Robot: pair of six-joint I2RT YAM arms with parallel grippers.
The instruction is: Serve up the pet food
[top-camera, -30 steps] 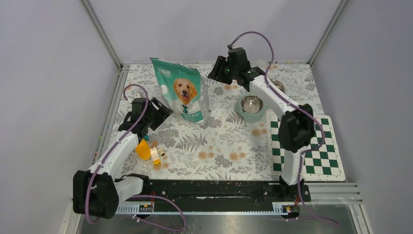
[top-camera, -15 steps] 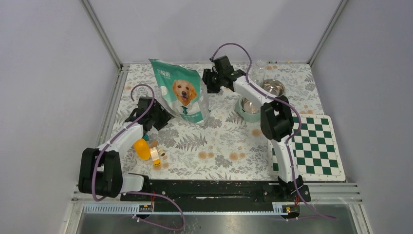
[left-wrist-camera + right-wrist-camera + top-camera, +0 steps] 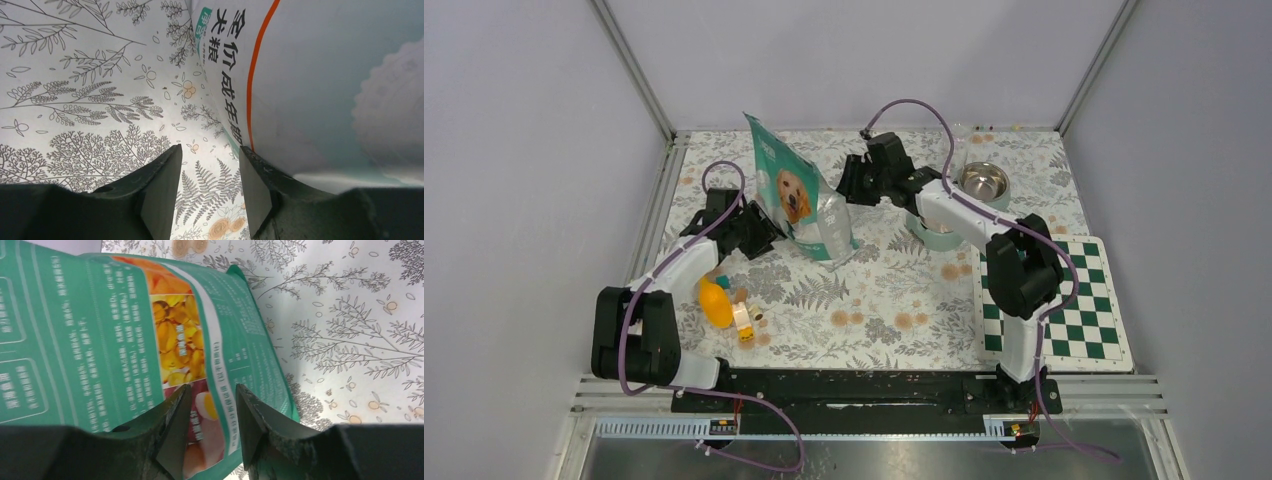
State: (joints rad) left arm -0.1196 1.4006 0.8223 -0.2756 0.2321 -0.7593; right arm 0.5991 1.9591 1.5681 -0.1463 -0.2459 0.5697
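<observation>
On the near side of the left fingers [image 3: 162,190], a yellow toy [image 3: 715,305] and some small blocks [image 3: 744,322] are lying on the floral desk [image 3: 874,290]. The left fingers are hovering apart over bare desk. The pet food bag [image 3: 799,200] is crowding in just beside their right-hand finger; we cannot tell whether it is touching. The bag is standing, leaning, between the two sets of fingers. On its far side the right fingers [image 3: 175,425] are likewise spread, with the bag's back panel showing in the gap and nothing clamped. No kibble is showing, so we are judging that the pet food is inside the bag. Beyond the right fingers a teal bowl [image 3: 929,238] and a steel bowl [image 3: 982,181] are sitting.

We are expecting the bag to handle as glossy, soft film with a loose, weighty fill settling low, so it may sag, slip and tip. The flat top seam or an upper side edge looks the surest pinch, with the other fingers steadying the lower body.
</observation>
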